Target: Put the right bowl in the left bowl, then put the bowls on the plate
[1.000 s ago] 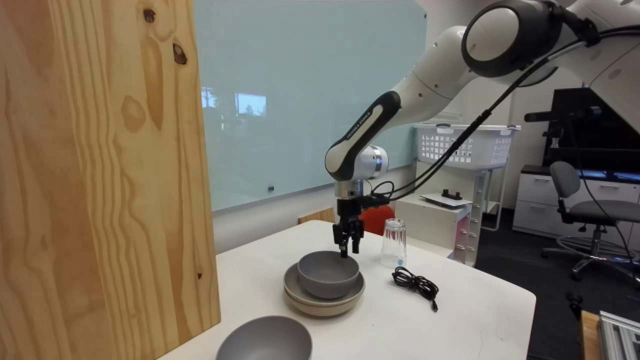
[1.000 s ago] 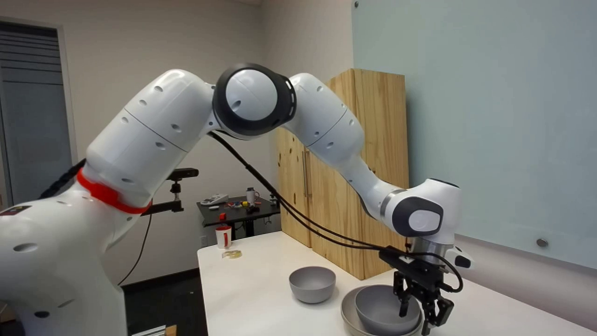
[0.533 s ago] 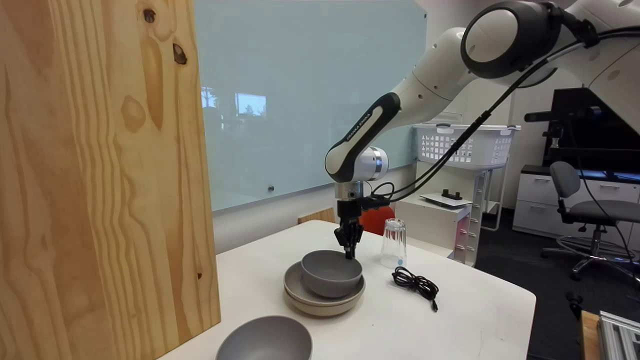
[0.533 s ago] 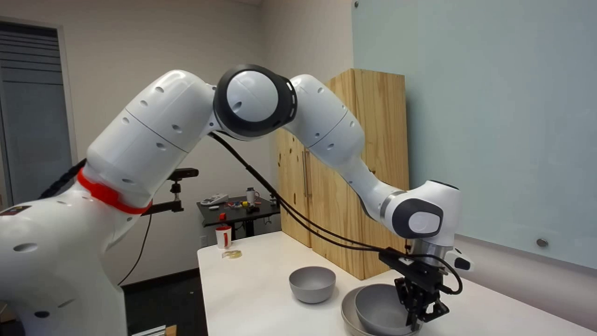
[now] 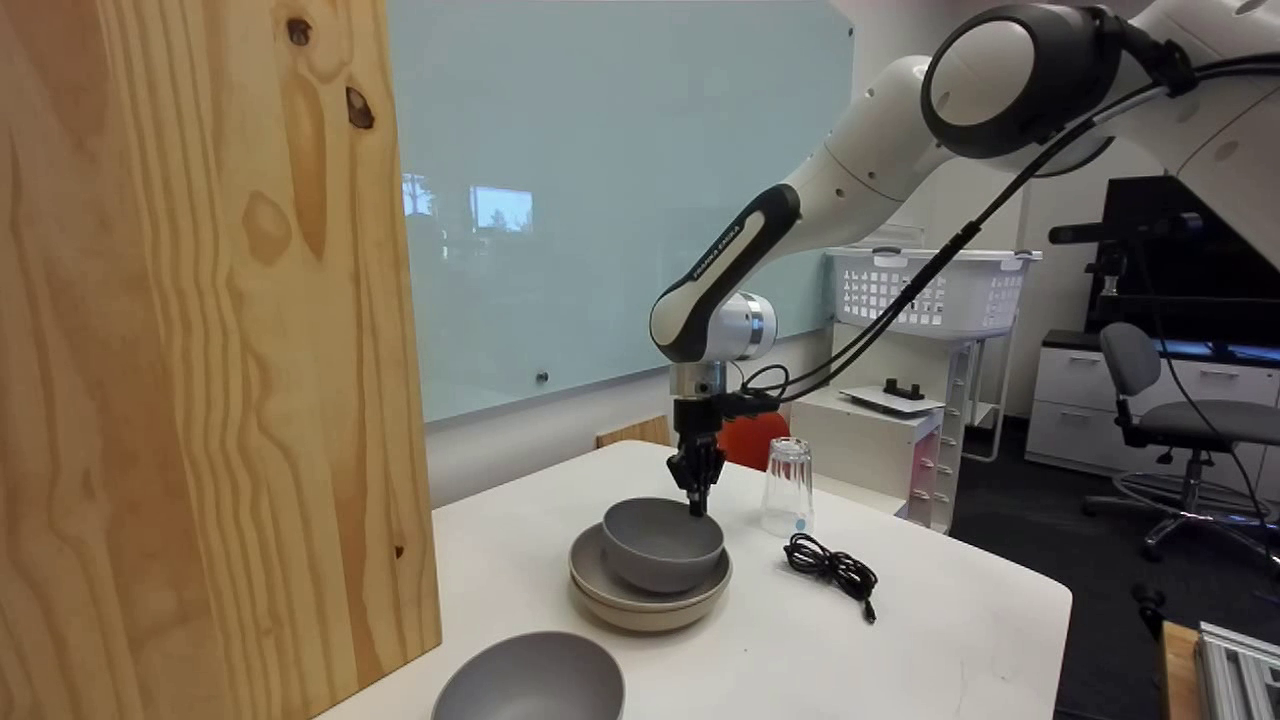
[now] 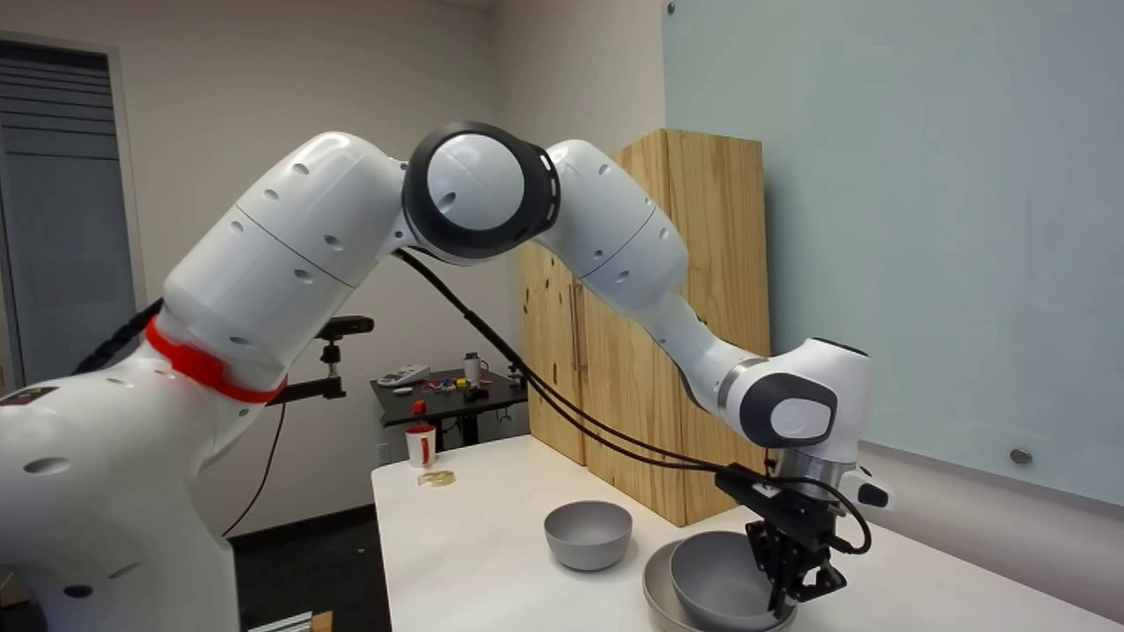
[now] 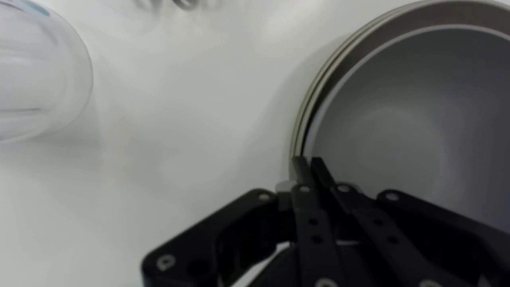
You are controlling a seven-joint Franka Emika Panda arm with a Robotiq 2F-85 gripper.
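Note:
The right bowl [image 5: 655, 550], dark grey, sits inside the beige plate [image 5: 652, 617]; both also show in the wrist view, the bowl [image 7: 398, 119] within the plate's rim [image 7: 334, 59]. My gripper [image 7: 309, 158] is shut on the bowl's rim, one finger inside the bowl and one outside, above the plate's edge. In an exterior view the gripper [image 5: 698, 508] points straight down at the bowl's far side. The left bowl [image 6: 588, 537] stands upright and apart on the white table, cut off by the lower edge in an exterior view [image 5: 535, 685].
Close beyond the plate stand an upside-down clear glass [image 5: 788, 485] and a coiled black cable [image 5: 832, 568]. A tall wooden cabinet [image 6: 720, 333] rises beside the left bowl. A red-and-white mug [image 6: 421, 446] is at the table's far end. A glass board [image 5: 620, 200] covers the wall behind.
The gripper's fingers have come together on the right bowl's rim. That bowl has shifted slightly toward the gripper's side of the plate and risen a touch. The left bowl stays put.

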